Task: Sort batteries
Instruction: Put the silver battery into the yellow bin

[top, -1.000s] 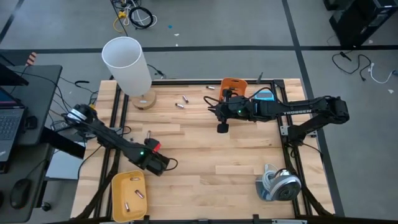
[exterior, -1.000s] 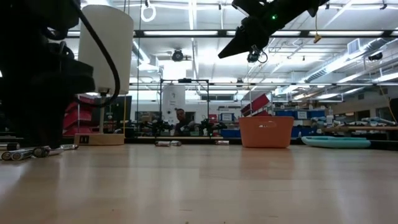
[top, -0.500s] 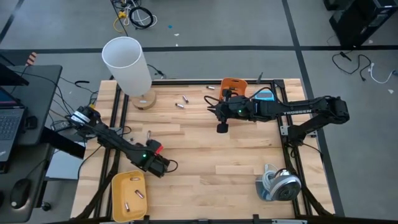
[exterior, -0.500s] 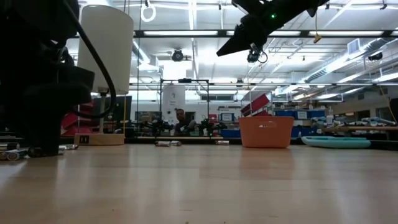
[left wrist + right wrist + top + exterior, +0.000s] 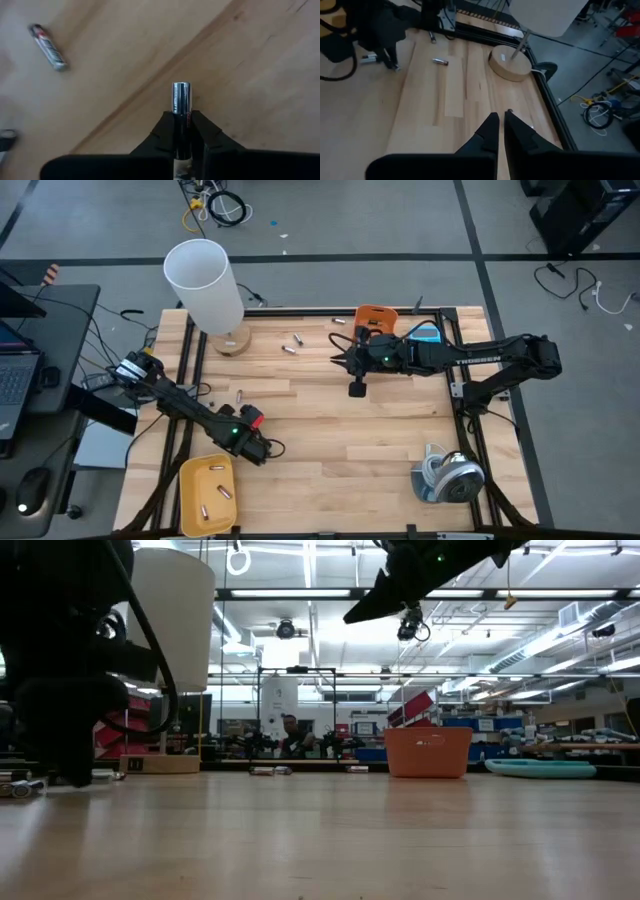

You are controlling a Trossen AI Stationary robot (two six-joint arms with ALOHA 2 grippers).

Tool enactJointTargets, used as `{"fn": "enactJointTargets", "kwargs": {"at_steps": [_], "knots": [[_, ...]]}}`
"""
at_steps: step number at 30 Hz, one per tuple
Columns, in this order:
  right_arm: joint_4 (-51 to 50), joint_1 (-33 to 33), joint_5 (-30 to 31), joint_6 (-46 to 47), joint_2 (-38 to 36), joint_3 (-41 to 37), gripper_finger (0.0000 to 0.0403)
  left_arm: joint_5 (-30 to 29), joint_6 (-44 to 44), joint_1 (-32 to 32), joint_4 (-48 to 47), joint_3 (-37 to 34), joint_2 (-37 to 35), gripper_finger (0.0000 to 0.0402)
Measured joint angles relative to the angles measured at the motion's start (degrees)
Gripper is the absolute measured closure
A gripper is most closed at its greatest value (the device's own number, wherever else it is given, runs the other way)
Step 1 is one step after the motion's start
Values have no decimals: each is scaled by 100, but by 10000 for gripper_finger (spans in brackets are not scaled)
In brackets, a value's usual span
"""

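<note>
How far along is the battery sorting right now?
Done: three batteries lie in the yellow tray. In hand: the left gripper has its jaws shut on a silvery battery. Left: at least two loose batteries close by, one by the left rail and three near the lamp base. The right gripper hangs shut, empty.

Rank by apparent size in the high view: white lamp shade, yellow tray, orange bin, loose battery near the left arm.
1. white lamp shade
2. yellow tray
3. orange bin, partly hidden by the right arm
4. loose battery
</note>
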Motion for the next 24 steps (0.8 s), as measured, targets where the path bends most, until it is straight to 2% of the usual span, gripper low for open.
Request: {"fn": "enactJointTargets", "kwargs": {"at_steps": [4,10,16,21,24], "knots": [[146,4,-127,134,0,0,388,-325,317,-7,-425,343,-1,381],[398,7,-750,215,0,1,385,-1574,918,-188,-766,801,-11,381],[806,197,-1045,124,177,2,389,-3191,1848,-563,-763,1319,-16,381],[1953,473,-1087,-192,818,7,387,-4788,2678,-801,-754,1723,-19,381],[2812,682,-1087,-559,1181,4,382,-5486,3150,-865,-759,1888,-21,381]]}}
